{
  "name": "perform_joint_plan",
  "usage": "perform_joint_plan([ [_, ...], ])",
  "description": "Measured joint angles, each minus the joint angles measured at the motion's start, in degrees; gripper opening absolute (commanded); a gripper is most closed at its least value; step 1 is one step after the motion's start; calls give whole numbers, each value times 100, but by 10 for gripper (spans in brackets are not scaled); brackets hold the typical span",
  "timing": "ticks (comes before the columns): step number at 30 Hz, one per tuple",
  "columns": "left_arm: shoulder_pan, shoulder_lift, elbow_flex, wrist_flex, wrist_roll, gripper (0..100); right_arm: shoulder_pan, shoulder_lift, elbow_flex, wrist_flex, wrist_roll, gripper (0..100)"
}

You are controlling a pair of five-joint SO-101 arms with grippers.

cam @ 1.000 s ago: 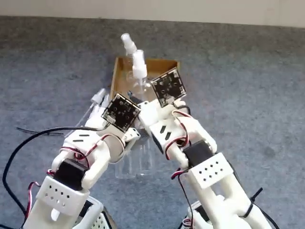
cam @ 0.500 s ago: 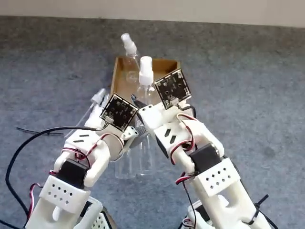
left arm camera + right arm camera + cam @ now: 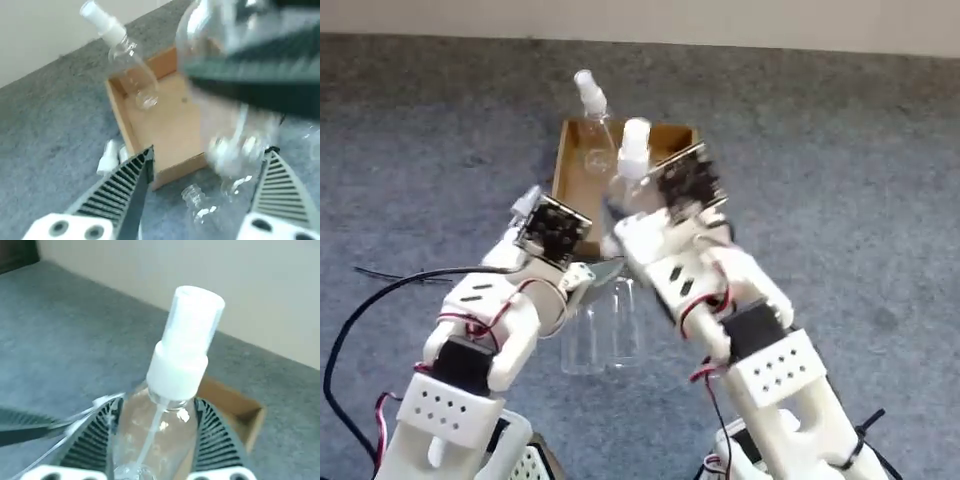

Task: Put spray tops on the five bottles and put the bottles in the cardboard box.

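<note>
— Where's the capped bottle point(image 3: 150, 440) now?
— Clamped in the right gripper point(image 3: 159, 402), upright, over the near end of the cardboard box point(image 3: 563, 165).
— And the left gripper point(image 3: 210, 152)?
— Jaws wide apart, holding nothing, just before the box's front edge.
— Anything in the box?
— 1 sprayer bottle point(image 3: 131, 67), leaning in the far corner. Two uncapped bottles are on the table in front, and loose spray tops point(image 3: 111, 156) beside the box.
</note>
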Motion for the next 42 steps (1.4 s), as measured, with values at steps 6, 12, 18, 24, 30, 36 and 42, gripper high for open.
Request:
perform_joint_plan([
  [6, -712, -844, 35, 844, 0, 308, 747, 1380, -378, -1371, 527, 4],
  [12, -2013, -1055, 897, 378, 0, 308, 844, 3481, -1556, -2163, 633, 4],
  [18, -2321, -1073, 1486, -237, 0, 308, 897, 5152, -2576, -2752, 668, 4],
  [24, -2338, -1073, 1574, -264, 0, 308, 1178, 6119, -2936, -3341, 686, 4],
  [30, -2338, -1073, 1565, -264, 0, 308, 1240, 6426, -2936, -3974, 686, 4],
  [36, -2338, -1073, 1565, -264, 0, 308, 1284, 6769, -2936, -4308, 686, 4],
  [42, -2338, -1073, 1565, -264, 0, 308, 1301, 7042, -2936, -4554, 686, 4],
])
